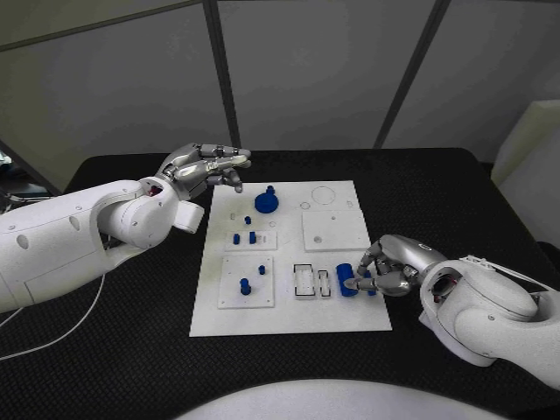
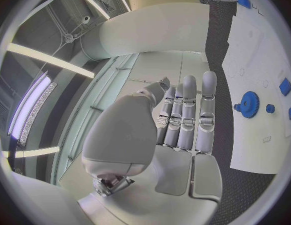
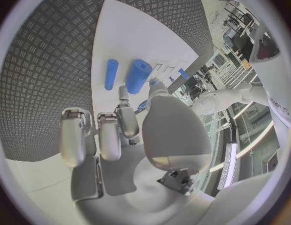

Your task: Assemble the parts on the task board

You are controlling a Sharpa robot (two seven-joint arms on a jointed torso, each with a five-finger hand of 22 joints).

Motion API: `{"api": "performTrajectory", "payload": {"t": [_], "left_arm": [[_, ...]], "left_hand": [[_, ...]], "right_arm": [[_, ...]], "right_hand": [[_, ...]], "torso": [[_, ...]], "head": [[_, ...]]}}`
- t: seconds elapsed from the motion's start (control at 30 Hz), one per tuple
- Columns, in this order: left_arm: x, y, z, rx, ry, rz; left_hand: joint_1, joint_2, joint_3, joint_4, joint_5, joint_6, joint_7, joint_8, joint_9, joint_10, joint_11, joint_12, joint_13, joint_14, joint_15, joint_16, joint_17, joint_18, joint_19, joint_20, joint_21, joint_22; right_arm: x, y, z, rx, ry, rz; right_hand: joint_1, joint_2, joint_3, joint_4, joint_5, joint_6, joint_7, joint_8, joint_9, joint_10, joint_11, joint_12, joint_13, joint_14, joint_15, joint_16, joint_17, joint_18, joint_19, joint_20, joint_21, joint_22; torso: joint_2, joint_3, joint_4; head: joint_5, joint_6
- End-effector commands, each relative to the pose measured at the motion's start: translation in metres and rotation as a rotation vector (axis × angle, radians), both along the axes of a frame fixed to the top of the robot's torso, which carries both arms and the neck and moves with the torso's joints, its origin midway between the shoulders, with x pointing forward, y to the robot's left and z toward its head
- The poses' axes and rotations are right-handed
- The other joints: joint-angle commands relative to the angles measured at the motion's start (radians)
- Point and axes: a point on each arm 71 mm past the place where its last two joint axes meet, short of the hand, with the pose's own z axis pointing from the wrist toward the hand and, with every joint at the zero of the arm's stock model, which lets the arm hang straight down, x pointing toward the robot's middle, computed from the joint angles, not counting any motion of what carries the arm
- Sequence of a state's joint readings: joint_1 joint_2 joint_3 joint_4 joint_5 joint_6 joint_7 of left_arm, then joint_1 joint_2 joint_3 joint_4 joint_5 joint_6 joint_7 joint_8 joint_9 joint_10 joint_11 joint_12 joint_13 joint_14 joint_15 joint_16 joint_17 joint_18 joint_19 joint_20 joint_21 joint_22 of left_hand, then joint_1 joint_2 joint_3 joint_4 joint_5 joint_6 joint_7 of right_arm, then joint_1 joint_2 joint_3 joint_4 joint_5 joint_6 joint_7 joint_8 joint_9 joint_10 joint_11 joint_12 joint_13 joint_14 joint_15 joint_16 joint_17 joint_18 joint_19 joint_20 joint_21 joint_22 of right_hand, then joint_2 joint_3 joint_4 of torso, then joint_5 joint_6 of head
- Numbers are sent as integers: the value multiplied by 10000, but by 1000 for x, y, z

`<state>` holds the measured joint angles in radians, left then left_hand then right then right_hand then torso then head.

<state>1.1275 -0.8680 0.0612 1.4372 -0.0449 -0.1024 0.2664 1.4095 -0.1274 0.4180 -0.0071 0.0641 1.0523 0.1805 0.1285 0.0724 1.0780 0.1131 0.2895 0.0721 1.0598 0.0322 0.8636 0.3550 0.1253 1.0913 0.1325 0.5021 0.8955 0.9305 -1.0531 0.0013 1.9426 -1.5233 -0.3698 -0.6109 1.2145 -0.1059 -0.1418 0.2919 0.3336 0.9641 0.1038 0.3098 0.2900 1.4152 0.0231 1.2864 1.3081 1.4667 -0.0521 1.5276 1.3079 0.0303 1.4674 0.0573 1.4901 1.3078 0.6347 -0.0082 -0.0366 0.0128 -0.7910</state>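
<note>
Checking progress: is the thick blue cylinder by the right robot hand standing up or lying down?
Lying down: the thick blue cylinder rests on its side on the task board, beside a thinner blue cylinder.

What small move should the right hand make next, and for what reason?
Probably close its fingers on the thick blue cylinder. The right hand sits at the task board edge with fingertips right at that cylinder, a thinner blue rod beside it; a firm grip is not visible yet.
</note>
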Motion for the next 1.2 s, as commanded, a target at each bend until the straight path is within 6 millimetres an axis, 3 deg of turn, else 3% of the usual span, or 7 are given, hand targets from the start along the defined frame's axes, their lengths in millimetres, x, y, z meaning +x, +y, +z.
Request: {"api": "performTrajectory", "payload": {"t": [0.03, 0.57, 0.73, 0.87, 0.97, 1.2], "left_arm": [[0, -1, 3, -104, -186, -61], [-1, 1, 3, -77, -125, -92], [-1, 2, 3, -65, -110, -85], [-1, 3, 3, -47, -109, -46], [-1, 3, 3, -48, -112, -45], [-1, 3, 3, -47, -117, -37]], "left_hand": [[-52, 61, -56, 14, 12, -54, -5, -35, -5, -81, -3, 69, -12, 8, 51, -34, -13, 566, -47, -9, -41, -14], [-65, 64, -60, 21, 13, -57, -4, -35, -6, -87, -1, 69, -14, 8, 52, -35, -17, 566, -48, -7, -42, -16], [-65, 64, -60, 21, 13, -57, -4, -35, -6, -87, -1, 69, -14, 8, 52, -35, -17, 566, -48, -7, -42, -16], [-73, 59, -63, 21, 14, -71, 2, -41, -8, -101, 1, 66, -17, 5, 53, -36, -22, 566, -51, -5, -43, -18], [-73, 59, -63, 21, 14, -71, 2, -41, -8, -101, 1, 66, -17, 5, 53, -36, -22, 566, -51, -5, -43, -18], [-73, 59, -63, 21, 14, -71, 2, -41, -8, -101, 1, 66, -17, 5, 53, -36, -22, 566, -51, -5, -43, -18]], "right_arm": [[1, 2, -1, -214, -168, -94], [2, 12, -26, -217, 517, -126], [1, 11, -31, -315, 578, -309], [1, 12, -29, -22, 256, -457], [-1, 13, -23, 543, -270, -615], [-7, 14, -10, 1481, -898, -824]], "right_hand": [[-9, 135, -73, 0, 108, -63, -3, 63, 30, 25, 12, 79, 102, 880, 78, 67, 1825, -57, 496, 67, 71, 1741], [232, 447, -83, -40, 347, -8, -43, 229, 192, 195, -21, 425, 467, 909, 58, 140, 1979, -95, 580, 57, 192, 1888], [556, 632, -56, -92, 747, 103, -104, 389, 332, 214, -73, 458, 532, 918, 18, 164, 2031, -106, 604, 27, 227, 1933], [857, 768, -10, -165, 993, 192, -159, 525, 459, 345, -125, 663, 731, 933, -25, 200, 2110, -133, 664, -8, 310, 2033], [1026, 847, -16, -155, 1554, 365, -265, 692, 620, 592, -218, 1051, 1079, 951, -100, 240, 2197, -177, 762, -76, 441, 2190], [1060, 871, -56, -118, 1676, 440, -319, 775, 723, 648, -266, 1126, 1155, 953, -141, 244, 2203, -189, 789, -113, 478, 2234]], "torso": [[14, 1, 4], [18, 8, 4], [-6, 4, 8], [-1, 9, 8], [14, 15, -4], [-16, -7, 0]], "head": [[-7, 17], [31, -92], [79, -9], [104, -44], [148, -68], [150, -42]]}}
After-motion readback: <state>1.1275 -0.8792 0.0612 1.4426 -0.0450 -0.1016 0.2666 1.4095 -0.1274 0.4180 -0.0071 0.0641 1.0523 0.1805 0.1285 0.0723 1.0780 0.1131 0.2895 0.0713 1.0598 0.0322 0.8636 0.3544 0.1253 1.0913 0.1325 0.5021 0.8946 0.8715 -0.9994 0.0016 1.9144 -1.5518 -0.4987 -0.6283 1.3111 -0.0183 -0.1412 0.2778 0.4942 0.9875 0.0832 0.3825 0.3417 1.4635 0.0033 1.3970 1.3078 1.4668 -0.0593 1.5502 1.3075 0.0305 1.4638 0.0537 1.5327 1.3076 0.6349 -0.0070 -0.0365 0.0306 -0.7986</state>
